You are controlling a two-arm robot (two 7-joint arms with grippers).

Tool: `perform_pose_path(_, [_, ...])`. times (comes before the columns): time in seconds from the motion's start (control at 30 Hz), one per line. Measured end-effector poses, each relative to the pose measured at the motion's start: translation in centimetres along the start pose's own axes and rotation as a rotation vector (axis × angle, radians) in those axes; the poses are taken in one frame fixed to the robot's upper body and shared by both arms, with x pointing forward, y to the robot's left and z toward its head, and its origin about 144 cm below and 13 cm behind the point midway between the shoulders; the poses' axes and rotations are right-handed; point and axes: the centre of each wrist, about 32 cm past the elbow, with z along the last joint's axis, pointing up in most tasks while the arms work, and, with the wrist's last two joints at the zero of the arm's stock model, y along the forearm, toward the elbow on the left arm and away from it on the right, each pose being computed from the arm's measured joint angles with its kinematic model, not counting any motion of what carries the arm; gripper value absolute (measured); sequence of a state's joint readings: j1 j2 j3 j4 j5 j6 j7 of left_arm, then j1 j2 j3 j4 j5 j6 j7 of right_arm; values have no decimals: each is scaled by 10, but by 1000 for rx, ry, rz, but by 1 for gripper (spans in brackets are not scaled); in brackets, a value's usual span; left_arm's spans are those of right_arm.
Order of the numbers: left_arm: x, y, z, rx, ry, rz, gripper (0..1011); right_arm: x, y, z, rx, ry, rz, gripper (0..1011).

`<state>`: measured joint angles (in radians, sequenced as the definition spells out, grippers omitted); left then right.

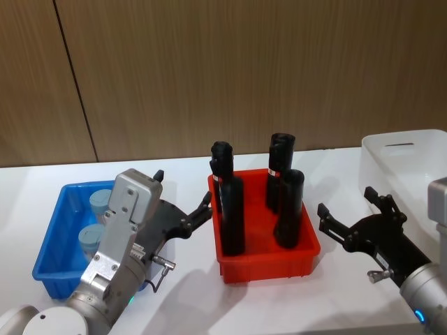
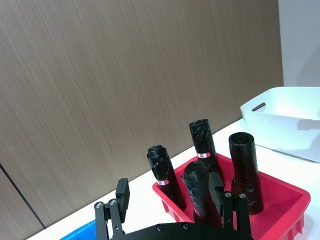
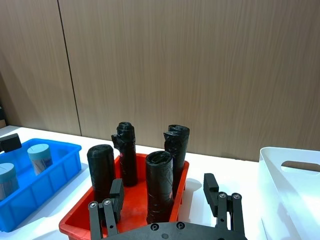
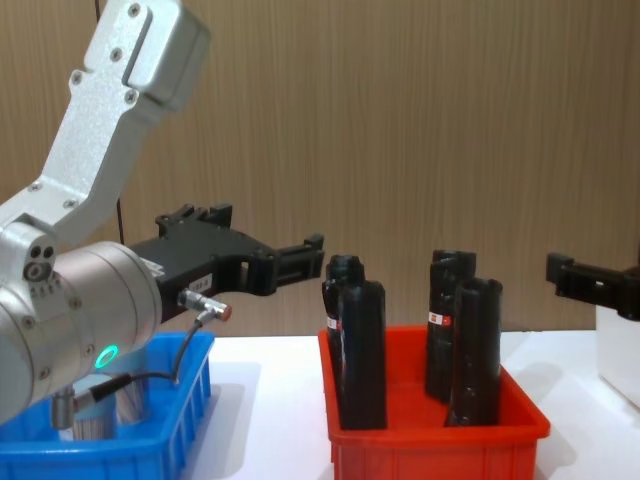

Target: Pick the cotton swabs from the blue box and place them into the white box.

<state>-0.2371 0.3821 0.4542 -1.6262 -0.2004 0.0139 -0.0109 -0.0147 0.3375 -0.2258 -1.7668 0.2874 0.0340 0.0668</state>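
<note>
Two jars of cotton swabs (image 1: 102, 202), four rolls of black plastic bags — and three bins: blue box (image 1: 50, 244), red bin (image 1: 269, 269), white box (image 1: 401, 157)

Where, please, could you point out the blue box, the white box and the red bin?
blue box (image 1: 50, 234), head view, its left wall.
white box (image 1: 426, 150), head view, its far wall.
red bin (image 1: 269, 267), head view, its front wall.

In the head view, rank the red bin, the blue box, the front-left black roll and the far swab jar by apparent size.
1. red bin and blue box: about alike; the left arm hides part of the blue box.
2. front-left black roll.
3. far swab jar, smallest.
</note>
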Motion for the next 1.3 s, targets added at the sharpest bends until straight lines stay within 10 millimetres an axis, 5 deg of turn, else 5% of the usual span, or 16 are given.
perform_pose_path(1.3, [0,0,0,0,0,0,1004,0,0,0,0,0,0,1002])
